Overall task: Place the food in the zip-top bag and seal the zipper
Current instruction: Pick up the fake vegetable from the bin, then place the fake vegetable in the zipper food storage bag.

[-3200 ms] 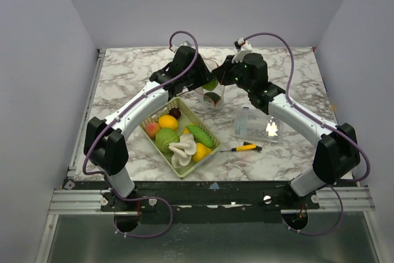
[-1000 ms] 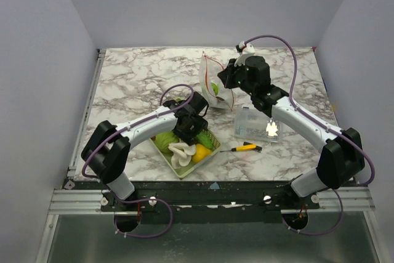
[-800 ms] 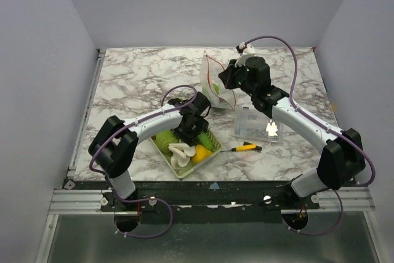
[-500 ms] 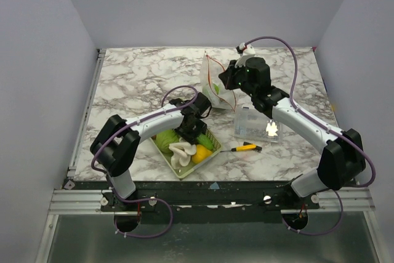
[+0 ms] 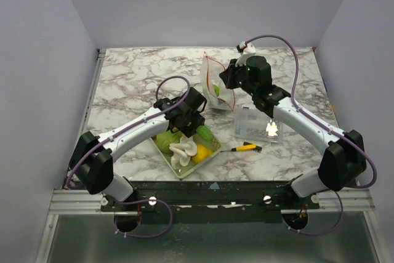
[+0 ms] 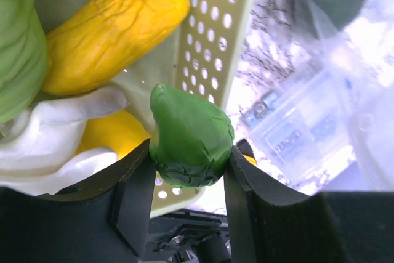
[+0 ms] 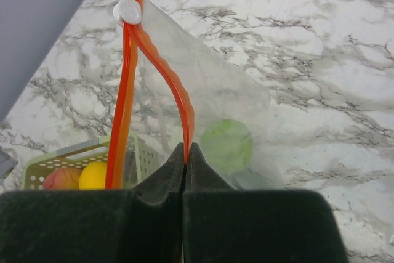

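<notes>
top view: the left end effector (image 5: pixel 196 126) hangs over the far-right part of the pale green mesh basket (image 5: pixel 208 159), with a green toy vegetable (image 5: pixel 204 132) in it. the right end effector (image 5: pixel 229 82) holds up the zip-top bag (image 5: pixel 211 84), which stands mid-bench just beyond the basket. a clear plastic box (image 5: pixel 251 125) lies right of the basket, with a yellow-and-black screwdriver (image 5: pixel 245 147) on its near side. the basket sits close to the near edge of the bench (image 5: pixel 135 78), and bare marble spreads to the far left.

left wrist view: this shows the grip the top view hides. both fingers are clamped on the green toy vegetable's sides, above the basket's perforated wall. a yellow fruit (image 6: pixel 111 29) and a white piece (image 6: pixel 55 143) lie inside.

right wrist view: the fingers are pressed together on one run of the zipper (image 7: pixel 183 112). the other run stands apart, so the mouth gapes. a white slider (image 7: pixel 128 10) sits at the far end. a green fruit (image 7: pixel 226 143) rests inside the bag.
</notes>
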You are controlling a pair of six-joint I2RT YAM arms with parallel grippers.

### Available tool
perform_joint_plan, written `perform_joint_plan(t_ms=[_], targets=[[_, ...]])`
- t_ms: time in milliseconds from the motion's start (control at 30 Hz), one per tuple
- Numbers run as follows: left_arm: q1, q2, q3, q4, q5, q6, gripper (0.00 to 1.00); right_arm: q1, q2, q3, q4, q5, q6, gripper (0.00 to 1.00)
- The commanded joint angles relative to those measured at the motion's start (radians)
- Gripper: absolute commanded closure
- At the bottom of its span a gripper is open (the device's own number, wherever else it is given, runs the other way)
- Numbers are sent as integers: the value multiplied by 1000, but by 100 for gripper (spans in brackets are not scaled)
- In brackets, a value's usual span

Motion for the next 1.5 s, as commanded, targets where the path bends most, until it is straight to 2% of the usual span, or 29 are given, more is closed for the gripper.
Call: perform_joint_plan(t_ms=[0, 133, 267, 333, 433, 567, 700, 867, 1033, 1200, 1467], targets=[[-6, -55, 8, 32, -37, 102, 86, 6, -21, 105, -62, 22, -70, 99], [-7, -121, -16, 87, -33, 193, 94, 6, 2, 181, -105, 33, -143, 99], [-5, -231, -97, 208, -22, 327, 100, 6, 52, 219, -118, -69, -168, 99], [-2, -296, -147, 291, -8, 415, 100, 8, 84, 198, -97, -118, -155, 99], [16, -398, -232, 490, 76, 571, 100, 28, 131, 167, -71, -126, -134, 99], [88, -486, -311, 730, 301, 668, 100, 41, 163, 167, -76, -120, -118, 99], [173, -450, -234, 776, 440, 673, 100, 43, 145, 159, -64, -115, -92, 99], [220, -359, -95, 801, 510, 688, 100, 43, 124, 156, -64, -100, -58, 99], [254, -250, 27, 773, 492, 716, 100, 43, 93, 151, -42, -95, -13, 99], [285, -163, 46, 794, 475, 721, 100, 43, 64, 140, -5, -79, 35, 99], [288, -60, 72, 732, 460, 739, 100, 43, 45, 126, 20, -62, 77, 99]])
